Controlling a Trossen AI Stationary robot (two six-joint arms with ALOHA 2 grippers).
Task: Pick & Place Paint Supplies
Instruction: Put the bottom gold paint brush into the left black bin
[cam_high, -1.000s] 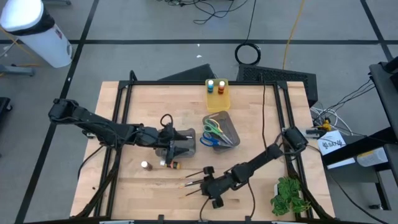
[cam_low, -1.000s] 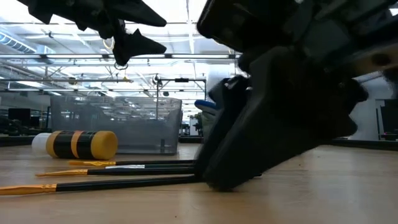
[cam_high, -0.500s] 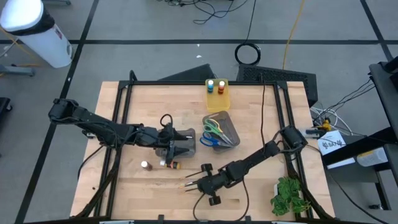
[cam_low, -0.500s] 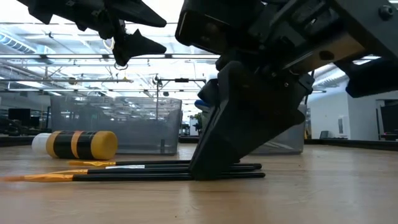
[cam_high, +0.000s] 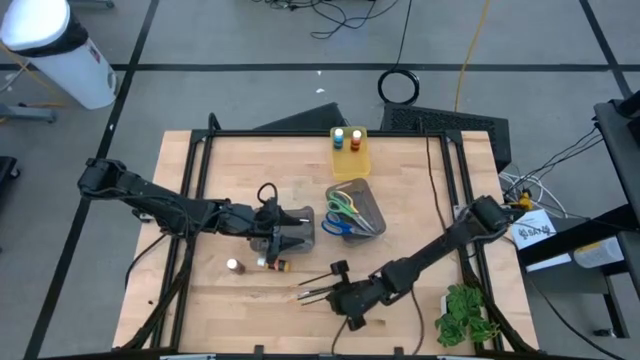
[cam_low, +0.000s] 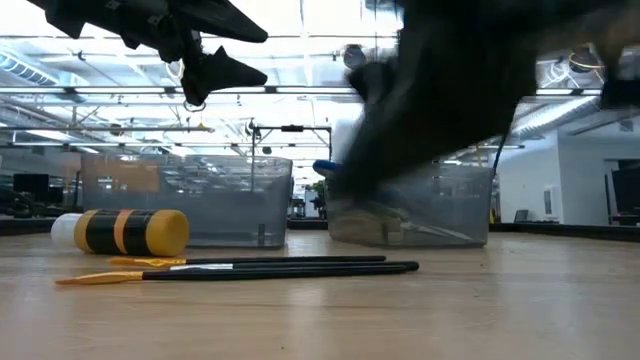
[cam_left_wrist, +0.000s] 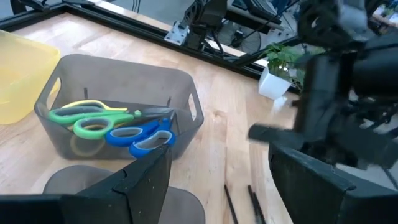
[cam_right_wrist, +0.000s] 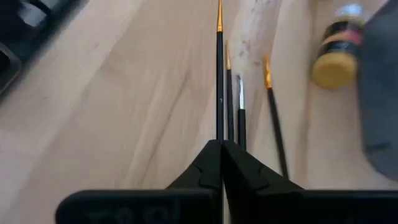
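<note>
My right gripper (cam_right_wrist: 221, 144) is near the table's front edge, shut on a thin dark brush (cam_right_wrist: 219, 74). Other brushes (cam_right_wrist: 241, 112) lie on the wood below it (cam_low: 260, 268). A yellow-and-black pot (cam_low: 130, 232) lies on its side, and a pale-capped pot (cam_high: 233, 266) stands near it. Blue and orange pots (cam_high: 350, 140) stand in the yellow bin. Scissors (cam_left_wrist: 106, 118) lie in a grey bin (cam_high: 357, 210). My left gripper (cam_left_wrist: 217, 186) hangs open over another grey bin (cam_high: 290, 230), touching nothing. My right gripper pinches the brush by its handle end (cam_right_wrist: 219, 134) between its two fingertips. The brush runs straight out ahead of the fingers, in line with them, bristle end away from the gripper. The fingers slant downward. Whether the far tip is clear of the table I cannot tell.
A potted green sprig (cam_high: 462, 312) stands at the near right corner. The yellow bin (cam_high: 352, 158) sits at the far middle. A black frame (cam_high: 190, 200) borders the wooden top. There is bare wood near the front left.
My right gripper has shut at the brushes and then risen off the table, drawing back a little toward the right edge. The brushes left on the wood still lie where they were.
</note>
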